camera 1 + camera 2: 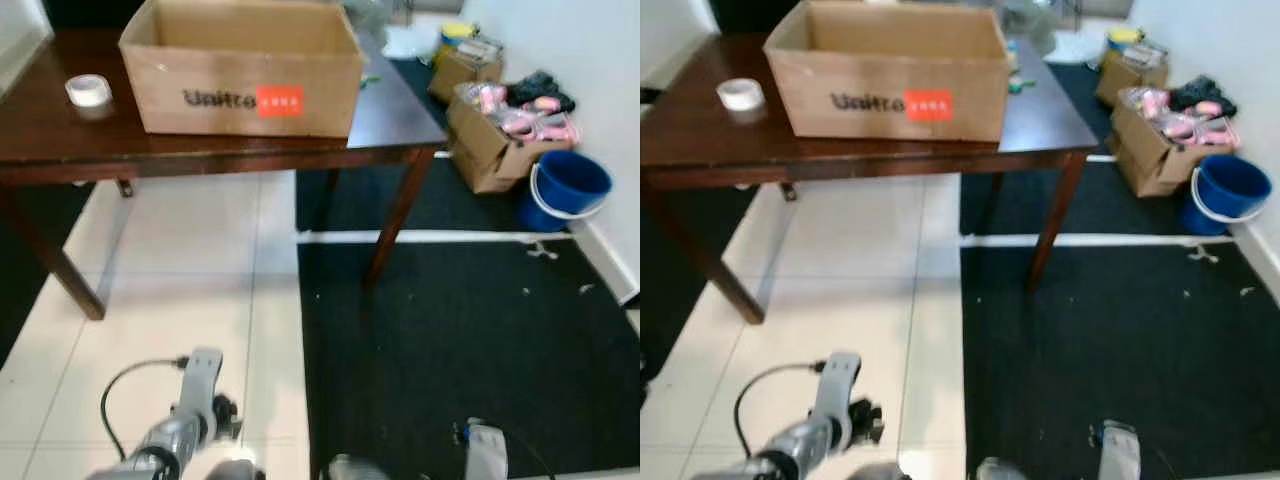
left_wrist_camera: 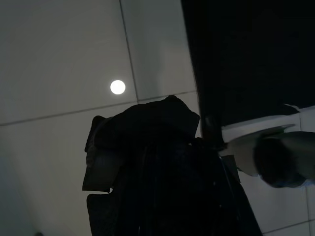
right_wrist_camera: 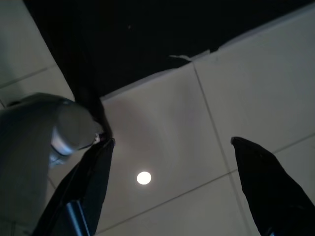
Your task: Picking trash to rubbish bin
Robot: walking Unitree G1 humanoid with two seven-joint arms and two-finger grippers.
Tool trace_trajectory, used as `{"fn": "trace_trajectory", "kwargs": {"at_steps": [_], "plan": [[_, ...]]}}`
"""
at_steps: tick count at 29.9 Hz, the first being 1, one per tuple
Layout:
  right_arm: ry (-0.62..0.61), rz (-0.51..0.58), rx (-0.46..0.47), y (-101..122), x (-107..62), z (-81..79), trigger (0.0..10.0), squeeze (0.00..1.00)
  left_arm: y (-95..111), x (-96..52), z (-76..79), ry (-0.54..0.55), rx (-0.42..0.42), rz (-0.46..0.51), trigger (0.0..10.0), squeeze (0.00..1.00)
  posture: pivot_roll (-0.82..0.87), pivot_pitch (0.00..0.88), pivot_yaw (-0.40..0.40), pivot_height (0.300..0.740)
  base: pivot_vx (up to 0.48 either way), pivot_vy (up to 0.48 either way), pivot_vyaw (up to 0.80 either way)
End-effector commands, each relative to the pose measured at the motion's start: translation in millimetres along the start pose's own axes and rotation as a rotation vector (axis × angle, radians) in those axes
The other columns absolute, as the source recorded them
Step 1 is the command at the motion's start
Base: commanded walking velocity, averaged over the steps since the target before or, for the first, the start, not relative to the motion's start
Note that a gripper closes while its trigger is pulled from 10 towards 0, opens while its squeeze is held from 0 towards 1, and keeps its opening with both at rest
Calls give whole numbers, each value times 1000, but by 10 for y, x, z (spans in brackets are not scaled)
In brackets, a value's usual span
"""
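Note:
A blue bucket [image 1: 565, 185] stands on the black carpet at the far right, by the wall. Small pale scraps [image 1: 541, 250] lie on the carpet in front of it. My left arm [image 1: 190, 420] hangs low over the white tiles at the bottom left. In the left wrist view my left gripper [image 2: 162, 147] is shut on a dark crumpled piece of trash [image 2: 147, 118], which hides the fingers. My right arm [image 1: 485, 450] hangs at the bottom right. Its gripper [image 3: 172, 142] is open above the tiles at the carpet's edge, with nothing between the fingers.
A dark wooden table [image 1: 60, 140] stands ahead with a big cardboard box [image 1: 245, 70] and a roll of tape [image 1: 88, 90] on it. Open cardboard boxes [image 1: 495, 140] with pink items sit at the right wall. A white strip [image 1: 440, 237] crosses the carpet.

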State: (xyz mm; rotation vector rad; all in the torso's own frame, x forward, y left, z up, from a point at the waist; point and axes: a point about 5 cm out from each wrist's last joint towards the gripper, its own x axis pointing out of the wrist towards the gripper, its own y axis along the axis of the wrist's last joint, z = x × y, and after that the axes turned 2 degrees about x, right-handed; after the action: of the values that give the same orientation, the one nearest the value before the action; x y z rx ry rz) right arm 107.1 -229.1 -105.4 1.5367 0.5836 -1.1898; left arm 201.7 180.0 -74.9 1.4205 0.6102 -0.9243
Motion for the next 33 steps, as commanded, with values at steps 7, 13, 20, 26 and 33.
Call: {"fn": "trace_trajectory", "kwargs": {"at_steps": [7,13,20,26,33], "plan": [[4,-14,-6,-41,-4,-18,10000,0,-17,2,13,-6,10,-8,10000,0,74,57,-44,740,285,0,0],[7,-15,-8,-43,-4,-26,10000,0,-14,2,15,-7,12,-8,10000,0,74,57,-44,740,284,0,0],[9,-14,-11,-39,-3,-34,10000,0,-4,3,13,-7,16,-7,10000,0,74,54,-43,740,282,0,0],[11,-12,-15,-32,-2,-37,10000,0,4,4,12,-7,20,-6,10000,0,74,48,-42,740,280,0,0],[12,-9,-20,-18,0,-30,10000,0,13,7,22,-10,21,-4,10000,0,72,41,-45,740,276,0,0]]}}
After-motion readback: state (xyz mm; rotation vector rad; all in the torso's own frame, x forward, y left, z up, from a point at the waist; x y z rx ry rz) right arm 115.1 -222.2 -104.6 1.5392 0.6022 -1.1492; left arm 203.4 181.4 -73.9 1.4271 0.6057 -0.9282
